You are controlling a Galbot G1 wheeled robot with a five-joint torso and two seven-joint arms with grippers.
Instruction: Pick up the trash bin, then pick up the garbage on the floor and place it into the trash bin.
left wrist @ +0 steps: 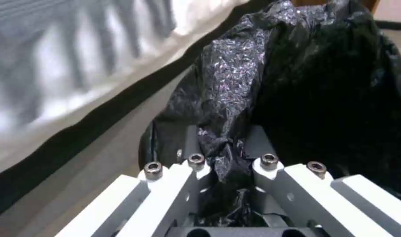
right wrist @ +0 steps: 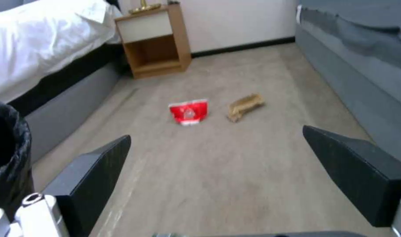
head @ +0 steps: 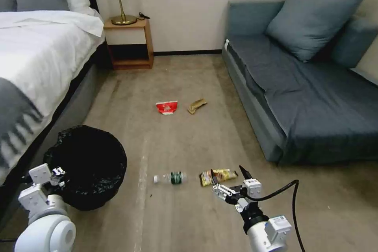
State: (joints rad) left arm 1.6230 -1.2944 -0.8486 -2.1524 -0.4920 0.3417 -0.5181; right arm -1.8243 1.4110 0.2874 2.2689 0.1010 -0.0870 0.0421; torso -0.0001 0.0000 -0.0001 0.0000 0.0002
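Nearest to you, at about 7 o'clock in the head view, your left gripper (head: 59,173) sits on the near rim of the trash bin (head: 88,165); its wrist camera shows the fingers (left wrist: 189,144) pinched together on a bunched fold of the black bag liner (left wrist: 235,82), so it has the bin by the rim. That bin stands beside the bed (head: 35,59), which runs up your 10 o'clock side. At about 5 o'clock your right gripper (head: 230,183) hangs high over the carpet with its two dark fingers (right wrist: 95,171) spread wide and nothing between them. One fingertip overlaps the edge of the yellow-brown snack wrapper (head: 218,176) in the head view, but it is well above it and does not touch. Just toward 9 o'clock of that wrapper lies the clear plastic bottle (head: 171,178), on its side, white cap pointing toward the bin. Farther up the floor, near 12 o'clock, the red-and-white snack bag (head: 167,107) and the tan paper scrap (head: 197,105) lie close together but apart, both well away from either gripper. Beyond them a wooden nightstand (head: 129,43) with a brass lamp (head: 120,0) stands against the wall at 11 o'clock, and a blue-grey sofa (head: 307,82) fills your 2 o'clock side.
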